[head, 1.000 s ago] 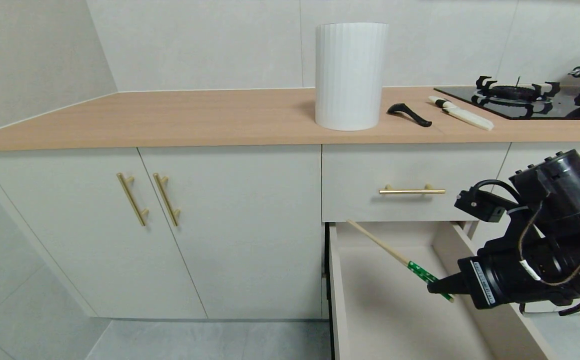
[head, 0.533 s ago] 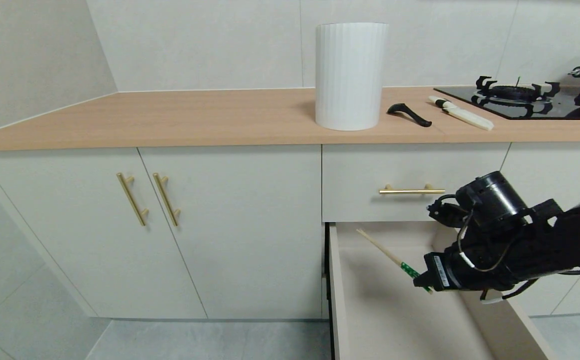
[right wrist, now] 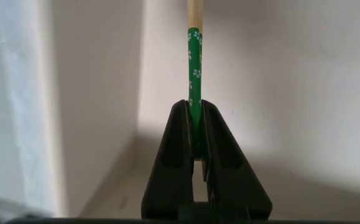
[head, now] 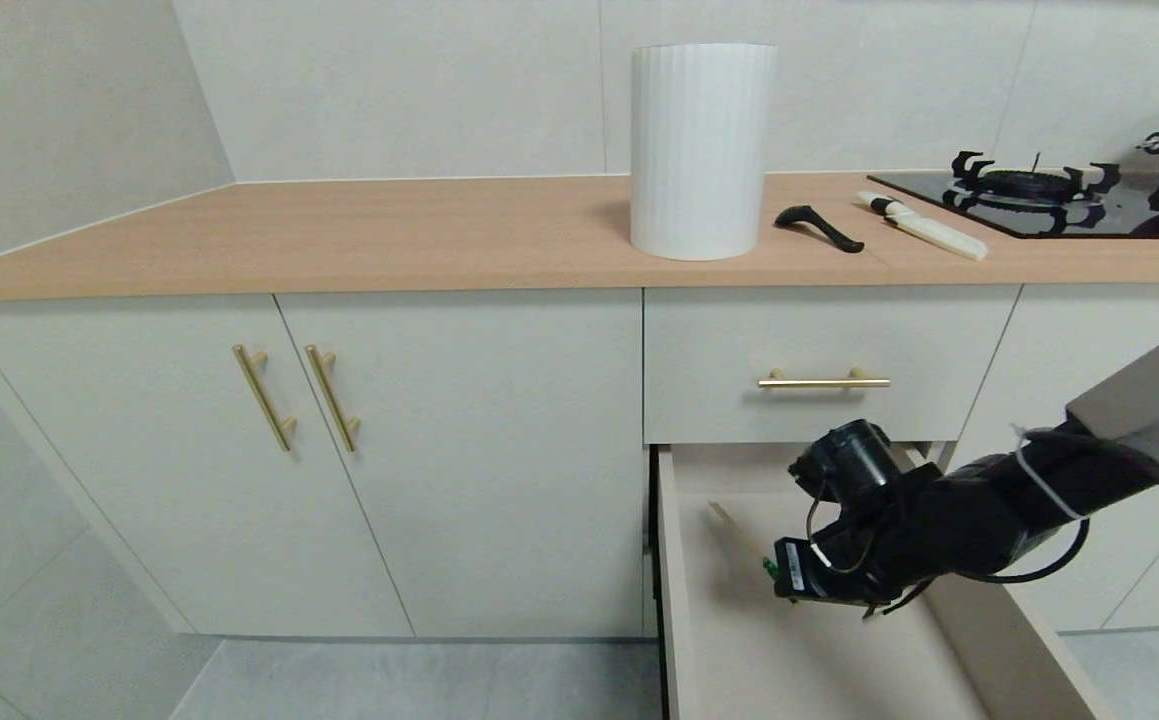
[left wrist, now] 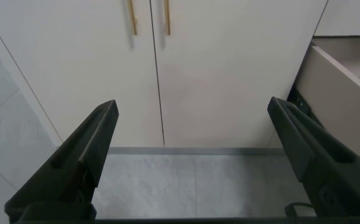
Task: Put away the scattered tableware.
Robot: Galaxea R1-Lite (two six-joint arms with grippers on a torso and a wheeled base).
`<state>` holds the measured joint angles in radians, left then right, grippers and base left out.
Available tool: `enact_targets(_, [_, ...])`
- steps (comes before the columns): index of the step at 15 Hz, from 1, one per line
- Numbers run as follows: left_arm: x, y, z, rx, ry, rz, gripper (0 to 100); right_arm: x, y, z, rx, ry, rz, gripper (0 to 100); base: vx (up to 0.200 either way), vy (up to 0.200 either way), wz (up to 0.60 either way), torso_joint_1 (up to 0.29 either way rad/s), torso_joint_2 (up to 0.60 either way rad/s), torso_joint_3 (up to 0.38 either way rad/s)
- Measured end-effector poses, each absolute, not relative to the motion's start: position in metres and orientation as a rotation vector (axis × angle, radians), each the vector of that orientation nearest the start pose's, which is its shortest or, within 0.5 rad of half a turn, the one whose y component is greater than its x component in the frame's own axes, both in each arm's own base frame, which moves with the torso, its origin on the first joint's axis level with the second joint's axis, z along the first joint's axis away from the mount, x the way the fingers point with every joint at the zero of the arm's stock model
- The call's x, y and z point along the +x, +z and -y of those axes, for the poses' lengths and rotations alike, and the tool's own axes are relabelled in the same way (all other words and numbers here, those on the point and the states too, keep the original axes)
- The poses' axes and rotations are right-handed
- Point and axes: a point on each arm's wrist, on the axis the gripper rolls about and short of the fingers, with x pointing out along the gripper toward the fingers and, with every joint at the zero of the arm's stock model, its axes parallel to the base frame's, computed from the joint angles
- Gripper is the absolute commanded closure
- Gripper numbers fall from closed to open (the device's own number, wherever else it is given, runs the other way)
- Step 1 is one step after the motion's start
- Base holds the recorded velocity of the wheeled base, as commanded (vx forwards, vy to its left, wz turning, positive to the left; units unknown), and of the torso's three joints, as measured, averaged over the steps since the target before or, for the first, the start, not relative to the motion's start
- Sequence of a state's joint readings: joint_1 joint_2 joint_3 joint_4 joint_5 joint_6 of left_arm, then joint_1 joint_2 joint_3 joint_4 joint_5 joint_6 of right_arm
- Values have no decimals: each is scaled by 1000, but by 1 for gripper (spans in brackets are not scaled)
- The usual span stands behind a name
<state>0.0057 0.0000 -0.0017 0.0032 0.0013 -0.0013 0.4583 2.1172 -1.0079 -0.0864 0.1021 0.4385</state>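
drawer (head: 667,560) open | right gripper (head: 777,578) inside it, clamped on chopstick (head: 739,533) | left gripper (left wrist: 192,109) spread wide

Your right arm (head: 999,505) stretches from 3 o'clock in the head view, the forearm sloping down toward 8 o'clock and the wrist low. Your right gripper (head: 777,578) points to 9 o'clock, its fingers pinched tight on the green end of the chopstick (head: 739,533). Your left gripper (left wrist: 192,118) hangs with its fingers spread wide.

Black right gripper (right wrist: 195,111), looped cable (head: 1039,573)
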Motion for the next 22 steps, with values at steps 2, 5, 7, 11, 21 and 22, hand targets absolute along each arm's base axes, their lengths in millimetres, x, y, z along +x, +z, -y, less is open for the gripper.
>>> enact_targets(2, [-23,76,0,-1,7,-1,0,316,26,-169,187,273,-1146,100,0,0,0,0,0,0])
enact_targets(5, [-23,76,0,-1,7,-1,0,313,9,-175,142,242,-1177,100,0,0,0,0,0,0])
enact_targets(7, [-23,76,0,-1,7,-1,0,312,2,-179,122,222,-1186,100,0,0,0,0,0,0])
enact_targets(11, [-23,76,0,-1,7,-1,0,311,-4,-181,113,212,-1196,100,0,0,0,0,0,0])
enact_targets(21, [-23,76,0,-1,7,-1,0,311,-2,-181,114,213,-1192,0,0,0,0,0,0,0])
enact_targets(22, [-23,76,0,-1,7,-1,0,310,1,-181,116,215,-1186,0,0,0,0,0,0,0])
